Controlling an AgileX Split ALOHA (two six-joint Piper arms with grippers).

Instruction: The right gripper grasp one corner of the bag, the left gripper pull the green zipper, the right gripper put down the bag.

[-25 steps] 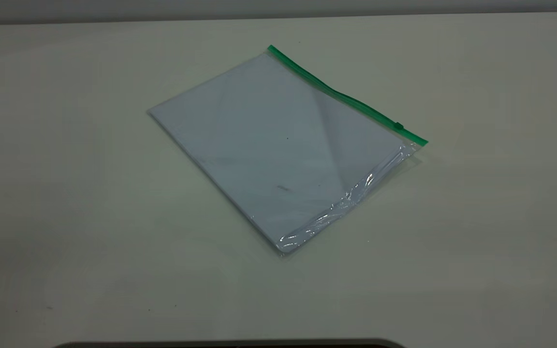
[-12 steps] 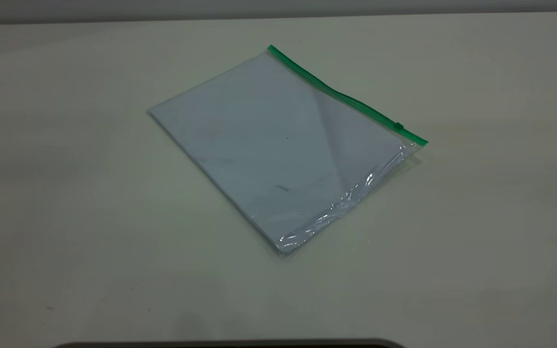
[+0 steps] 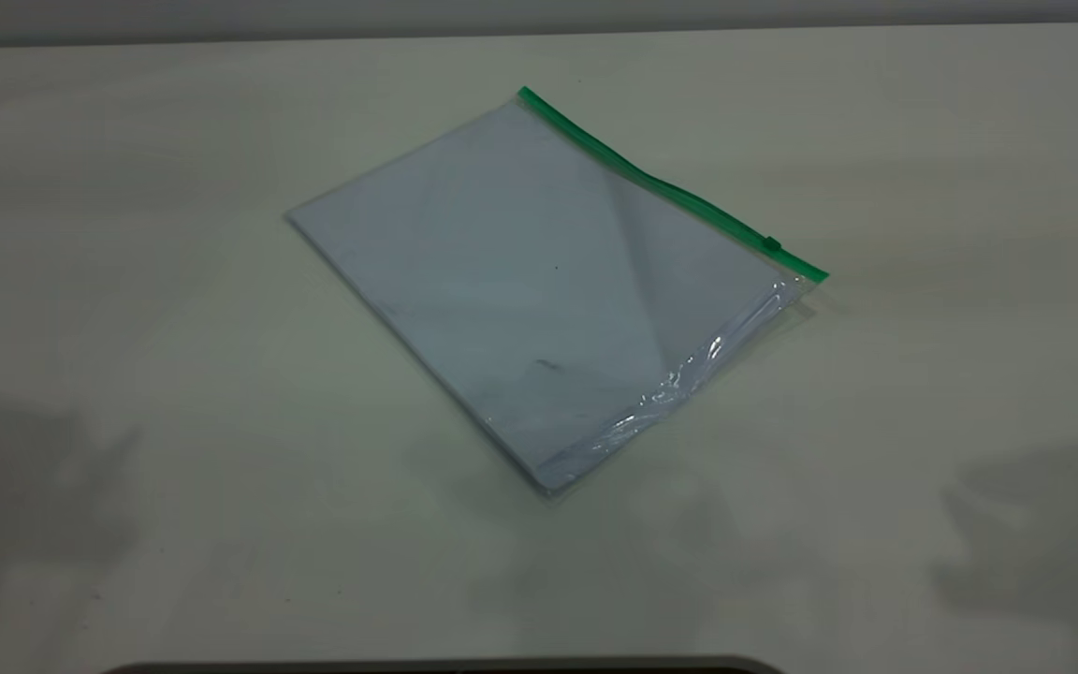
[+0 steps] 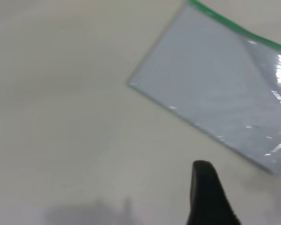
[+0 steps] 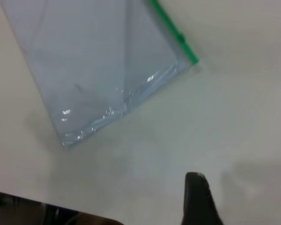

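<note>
In the exterior view the bag (image 3: 544,285) lies flat and skewed on the bench (image 3: 127,281), its zipper (image 3: 665,185) along the far-right edge with the slider (image 3: 771,245) near that edge's right-hand corner; neither arm shows here, only soft shadows on the bench near the front. In the left wrist view the left end effector (image 4: 246,197) is mostly cut off: one dark finger (image 4: 207,194) and a sliver at the frame's edge, well apart from each other, holding nothing, clear of the bag (image 4: 215,84). In the right wrist view only one finger (image 5: 199,199) of the right end effector shows, so I cannot tell its opening; the bag (image 5: 93,65) lies apart from it.
</note>
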